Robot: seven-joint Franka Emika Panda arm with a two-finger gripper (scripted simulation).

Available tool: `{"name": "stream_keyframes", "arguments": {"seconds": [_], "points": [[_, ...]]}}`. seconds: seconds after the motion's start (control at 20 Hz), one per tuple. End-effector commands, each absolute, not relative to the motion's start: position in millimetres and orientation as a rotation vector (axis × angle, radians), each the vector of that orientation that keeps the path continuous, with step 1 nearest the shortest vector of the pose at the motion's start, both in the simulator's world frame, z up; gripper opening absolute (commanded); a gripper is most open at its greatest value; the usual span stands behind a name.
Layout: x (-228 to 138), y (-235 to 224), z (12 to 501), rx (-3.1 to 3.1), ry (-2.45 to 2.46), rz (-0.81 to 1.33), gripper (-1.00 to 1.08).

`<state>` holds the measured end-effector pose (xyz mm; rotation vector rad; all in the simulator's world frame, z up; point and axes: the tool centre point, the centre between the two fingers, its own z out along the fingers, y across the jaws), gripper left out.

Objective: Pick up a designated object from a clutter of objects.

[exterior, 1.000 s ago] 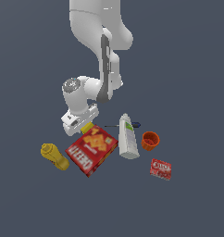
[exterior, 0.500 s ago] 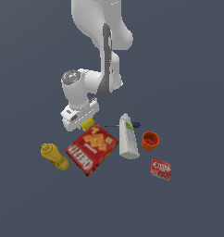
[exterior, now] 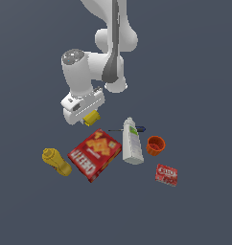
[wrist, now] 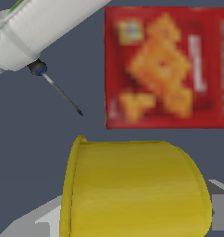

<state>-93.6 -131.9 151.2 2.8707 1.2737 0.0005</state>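
Observation:
The designated object, a stubby yellow can (exterior: 92,117), hangs above the floor with my gripper (exterior: 87,115) shut on it, just above the cracker box in the exterior view. In the wrist view the can (wrist: 132,187) fills the lower half, lying on its side, with grey fingers (wrist: 220,210) showing at either side of it. Below lie the red cracker box (exterior: 95,154), also in the wrist view (wrist: 169,65), the white bottle (exterior: 132,142) (wrist: 40,23) and the thin dark pen-like tool (exterior: 136,129) (wrist: 60,92).
A yellow mustard bottle (exterior: 57,161) lies on the exterior view's left of the cracker box. An orange cup (exterior: 156,145) and a small red box (exterior: 167,174) sit on the right. The white arm rises overhead from the gripper.
The gripper has risen a little with the yellow can held in it. The objects on the floor have stayed where they were.

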Motion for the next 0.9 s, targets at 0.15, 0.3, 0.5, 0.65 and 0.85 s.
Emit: {"name": "stream_keyframes", "arguments": {"seconds": [0.15,0.3,0.5,0.65,0.85], "points": [[-101,-123,202,2.869,1.272,-0.001,-1.00],[-105,-117,230,2.868,1.272,-0.001,-1.00],[-110,-110,267,2.868,1.272,-0.001,-1.00],[-113,-105,295,2.868,1.272,-0.001,-1.00],[-117,-98,331,2.868,1.273,-0.002,-1.00]]}}
